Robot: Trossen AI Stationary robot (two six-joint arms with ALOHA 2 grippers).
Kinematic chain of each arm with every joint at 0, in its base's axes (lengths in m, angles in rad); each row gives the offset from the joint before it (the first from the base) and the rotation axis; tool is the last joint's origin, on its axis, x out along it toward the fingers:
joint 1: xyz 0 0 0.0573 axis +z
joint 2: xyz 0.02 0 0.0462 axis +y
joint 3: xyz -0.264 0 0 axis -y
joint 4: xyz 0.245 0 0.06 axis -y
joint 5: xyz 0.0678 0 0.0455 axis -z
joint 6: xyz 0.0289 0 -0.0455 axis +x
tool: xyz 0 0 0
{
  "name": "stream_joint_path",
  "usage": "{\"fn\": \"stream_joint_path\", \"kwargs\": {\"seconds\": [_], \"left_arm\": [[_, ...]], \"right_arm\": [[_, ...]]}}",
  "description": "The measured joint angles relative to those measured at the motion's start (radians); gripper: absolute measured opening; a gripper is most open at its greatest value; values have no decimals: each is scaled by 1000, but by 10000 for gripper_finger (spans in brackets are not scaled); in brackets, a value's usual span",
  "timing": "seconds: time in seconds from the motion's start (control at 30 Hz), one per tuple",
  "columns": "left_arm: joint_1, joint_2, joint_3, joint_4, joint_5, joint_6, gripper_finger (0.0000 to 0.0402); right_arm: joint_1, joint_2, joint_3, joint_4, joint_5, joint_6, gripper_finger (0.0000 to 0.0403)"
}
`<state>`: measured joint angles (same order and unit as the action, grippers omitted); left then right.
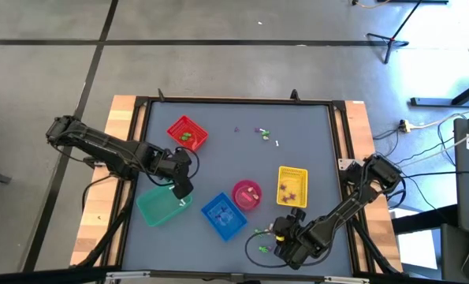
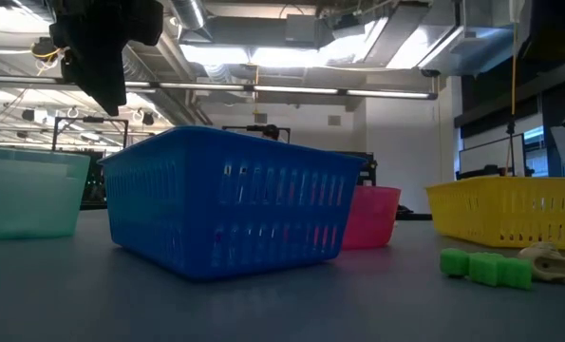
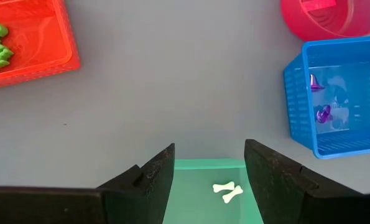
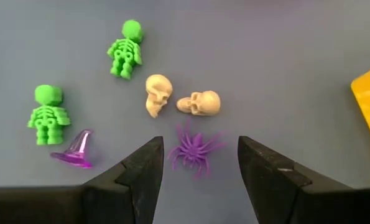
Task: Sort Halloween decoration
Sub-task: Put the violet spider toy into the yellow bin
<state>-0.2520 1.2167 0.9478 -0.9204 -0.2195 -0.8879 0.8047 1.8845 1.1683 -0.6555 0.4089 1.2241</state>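
The right pincer [image 4: 197,163] hangs released over a small cluster of trinkets near the front edge of the surface [image 1: 313,138], its fingers straddling a purple spider [image 4: 194,149]. Just past the spider lie two cream skulls [image 4: 198,103], with two green skeletons [image 4: 125,50] and a purple witch hat [image 4: 74,152] alongside, all unsorted. The left pincer [image 3: 203,174] is also released, poised above the teal basket [image 3: 203,167], where white bones [image 3: 227,191] lie.

Sorting looks partly done: green pieces sit in the red basket [image 3: 48,37], purple ones in the blue basket [image 3: 359,124], and something dark in the yellow basket [image 1: 292,188]. A few trinkets [image 1: 264,134] remain scattered toward the back of the surface. The pink bowl [image 1: 246,195] stands between the blue and yellow baskets.
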Motion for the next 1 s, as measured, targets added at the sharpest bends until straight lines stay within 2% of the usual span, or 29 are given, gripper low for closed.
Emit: {"fn": "stream_joint_path", "kwargs": {"seconds": [0.53,0.8,1.0], "left_arm": [[0,0,0,2,0,0,178],[0,0,0,2,0,0,178],[0,0,0,2,0,0,178]], "right_arm": [[0,5,-64,95,11,-10,204],[2,0,-126,212,28,-18,203],[2,1,-127,213,24,-19,160]]}}
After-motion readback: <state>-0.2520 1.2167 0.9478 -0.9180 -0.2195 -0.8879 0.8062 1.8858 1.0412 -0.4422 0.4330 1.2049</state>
